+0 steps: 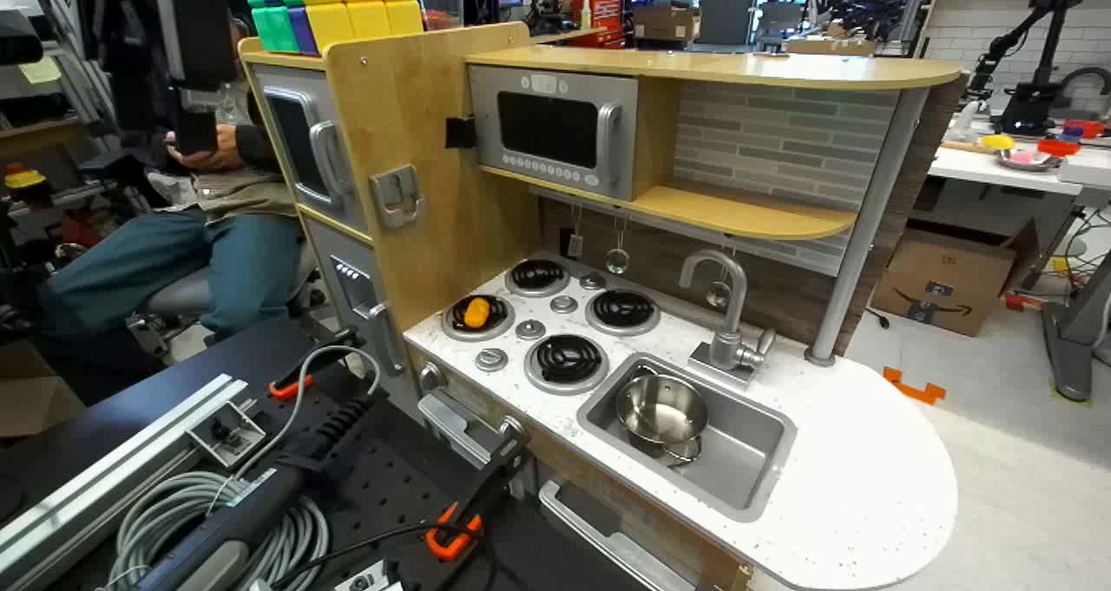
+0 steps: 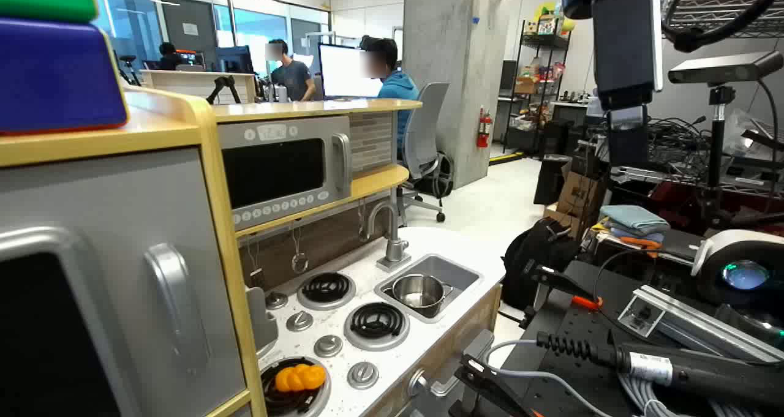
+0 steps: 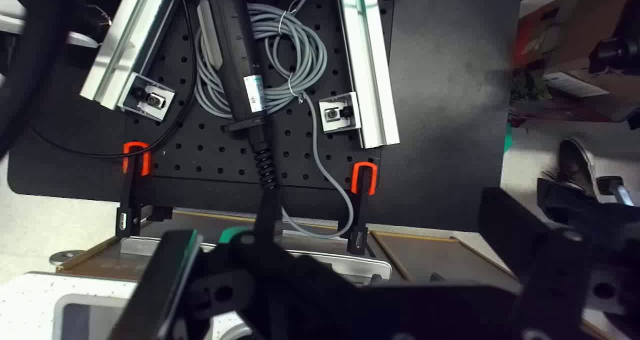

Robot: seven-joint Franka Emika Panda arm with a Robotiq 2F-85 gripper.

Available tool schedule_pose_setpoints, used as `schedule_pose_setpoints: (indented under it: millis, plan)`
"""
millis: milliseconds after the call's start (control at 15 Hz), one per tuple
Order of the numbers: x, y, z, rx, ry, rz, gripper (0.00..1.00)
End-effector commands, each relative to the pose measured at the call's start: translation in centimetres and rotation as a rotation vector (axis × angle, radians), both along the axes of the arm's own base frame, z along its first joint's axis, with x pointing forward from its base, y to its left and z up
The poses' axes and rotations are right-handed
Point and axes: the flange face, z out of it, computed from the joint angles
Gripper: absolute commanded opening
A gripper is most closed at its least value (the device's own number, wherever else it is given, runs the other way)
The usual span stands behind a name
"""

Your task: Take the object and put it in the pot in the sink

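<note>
Wrist view: fingers (image 3: pixel 517 245) spread wide, broad gap between them, high over the desk (image 3: pixel 440 105). Both exterior views show them too, but the gap is hard to read there. Orange object (image 1: pixel 476 312) is sitting on a front burner (image 1: pixel 502 313) next to the tall cabinet (image 1: pixel 417 140). So it's well apart from the fingers: they hang higher and out on the desk side, object down on the coil. Pot (image 1: pixel 662 409) is in the sink (image 1: pixel 746 465), mouth up, two handles. Another burner (image 1: pixel 567 361) lies between object and sink. Faucet (image 1: pixel 736 309) at the sink's back edge. On the desk: coiled cable (image 3: pixel 311 55), metal rails (image 3: pixel 370 70), orange-tipped clamps (image 3: pixel 364 178).
</note>
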Motion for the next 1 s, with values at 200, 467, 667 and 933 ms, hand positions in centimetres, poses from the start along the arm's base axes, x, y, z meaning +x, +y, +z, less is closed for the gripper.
schedule_pose_setpoints:
  millis: [200, 467, 667, 933]
  plan:
    - [0.0, 0.0, 0.1, 0.000, 0.001, 0.000, 1.00]
    - [1.0, 0.4, -0.7, 0.017, -0.052, -0.003, 1.00]
    - [3.4, 0.9, -1.0, 0.072, -0.253, -0.016, 1.00]
    - [7.2, 1.2, -1.3, 0.128, -0.489, -0.007, 1.00]
